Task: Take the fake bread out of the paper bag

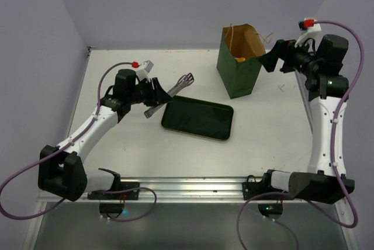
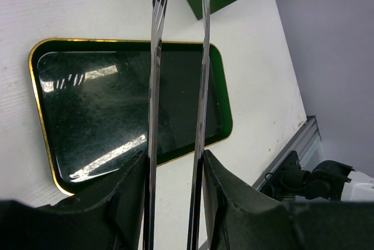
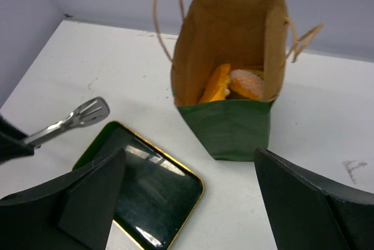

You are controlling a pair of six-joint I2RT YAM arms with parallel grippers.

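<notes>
The paper bag (image 1: 239,69) stands upright at the far right of the desk (image 1: 117,145), its top open; the bread (image 3: 231,84) lies inside, 2 orange pieces showing; the right gripper (image 3: 193,171) hangs just beside the bag, fingers apart; the left gripper (image 2: 175,203) is clamped on tongs (image 2: 155,115) near a black tray (image 1: 197,118).

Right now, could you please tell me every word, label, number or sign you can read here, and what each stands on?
None: no text can be read in any view.
The paper bag is plain green outside, plain brown inside.
The tray and the tongs bear no marking.
A faint grey mark on the table is too small and blurred to read.
</notes>
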